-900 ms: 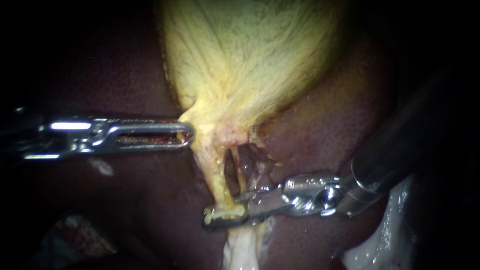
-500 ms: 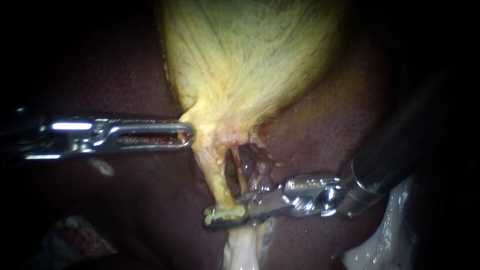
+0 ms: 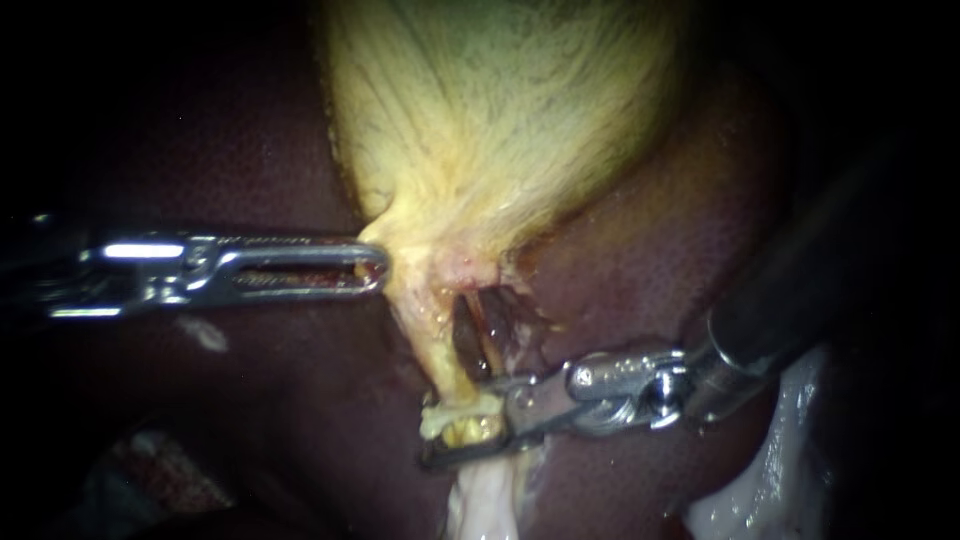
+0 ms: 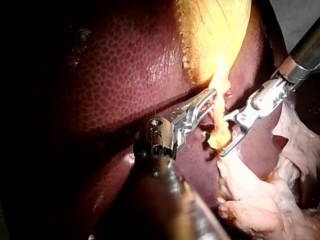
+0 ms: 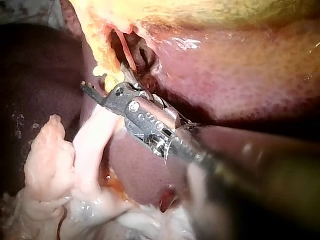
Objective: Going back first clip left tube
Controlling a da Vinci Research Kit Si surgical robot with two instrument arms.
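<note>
The yellow gallbladder (image 3: 500,110) lies on the dark red liver (image 3: 640,250) and narrows to a neck. From the neck the yellow left tube (image 3: 437,355) runs down, beside a dark gap and a reddish tube (image 3: 497,318). My left instrument (image 3: 372,268) is shut on the edge of the gallbladder's neck; the left wrist view shows the same hold (image 4: 212,96). My right instrument (image 3: 428,440) straddles the lower end of the left tube, its jaws apart with yellow tissue between them. The same shows in both wrist views (image 4: 223,136) (image 5: 102,77). I cannot make out a clip.
Pale whitish tissue hangs below the tube (image 3: 480,500) and lies at the lower right (image 3: 770,470); in the right wrist view it bunches under the instrument (image 5: 55,150). Liver surrounds the site on both sides.
My right instrument's jaws, shut on the left tube's lower end before, have spread apart, and the instrument has shifted slightly to the right. The left instrument has not moved.
</note>
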